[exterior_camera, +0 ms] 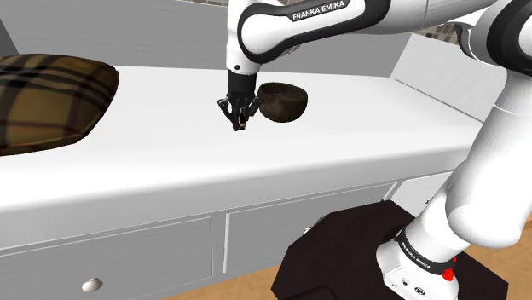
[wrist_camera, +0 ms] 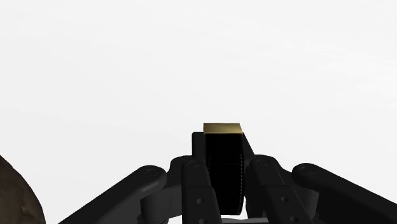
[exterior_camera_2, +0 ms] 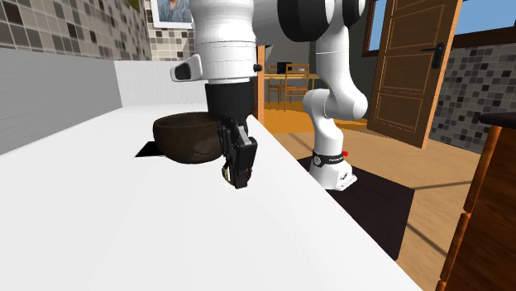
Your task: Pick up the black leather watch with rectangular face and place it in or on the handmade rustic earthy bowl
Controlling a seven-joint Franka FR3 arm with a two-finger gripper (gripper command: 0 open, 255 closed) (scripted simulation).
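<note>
Gripping the watch (wrist_camera: 222, 167) in the end effector (exterior_camera: 239, 115), black strap pinched tight between the fingers and a gold edge poking out past the tips, all still down at the white tabletop (exterior_camera: 170, 158). Just beside the brown bowl (exterior_camera: 283, 100), on its side toward the shoulder view's left, well below the rim and not yet above the opening. Grip apparently done, lifting and placing left to do: carrying across over the bowl, lowering, then letting go in or on it.
</note>
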